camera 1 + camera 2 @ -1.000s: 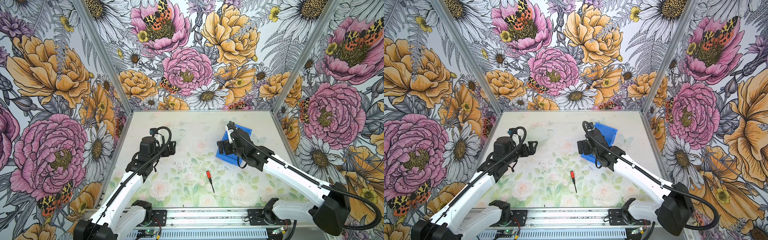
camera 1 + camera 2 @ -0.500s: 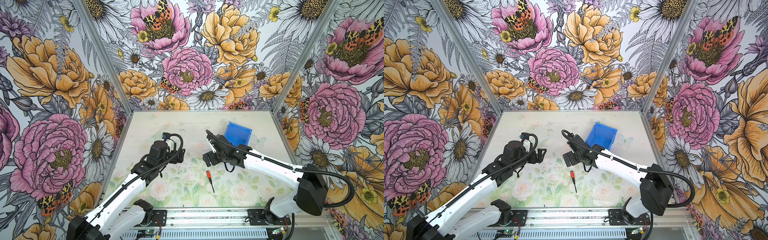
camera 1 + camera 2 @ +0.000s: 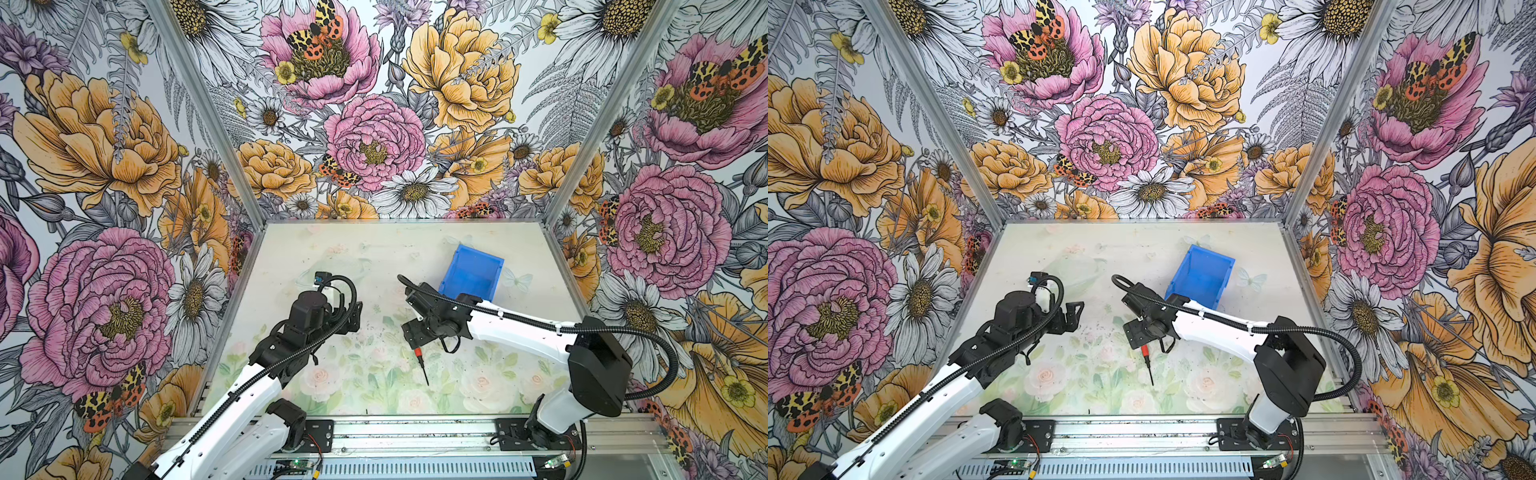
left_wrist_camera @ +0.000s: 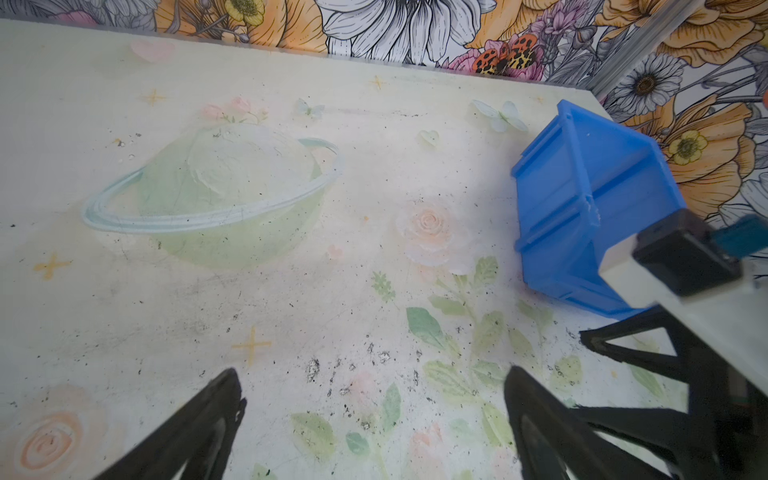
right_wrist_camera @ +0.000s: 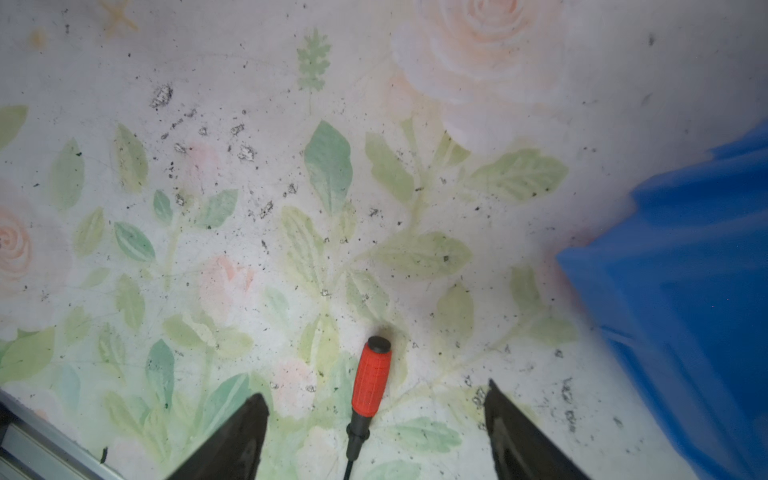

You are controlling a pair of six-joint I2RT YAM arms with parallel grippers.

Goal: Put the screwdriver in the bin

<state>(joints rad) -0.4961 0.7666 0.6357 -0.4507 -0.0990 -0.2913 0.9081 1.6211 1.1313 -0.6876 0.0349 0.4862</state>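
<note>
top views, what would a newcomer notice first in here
The loud floral walls all around the cell strike first. Then the bright blue bin at the table's far right, and the red-handled screwdriver lying near the front middle, with the open right gripper over its handle.

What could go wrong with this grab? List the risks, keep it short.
1. The screwdriver lies flat below the open fingers of the right hand, untouched; its round handle might roll or slip out as they close.
2. The bin sits close beside the right arm; the swing toward it could knock it.
</note>
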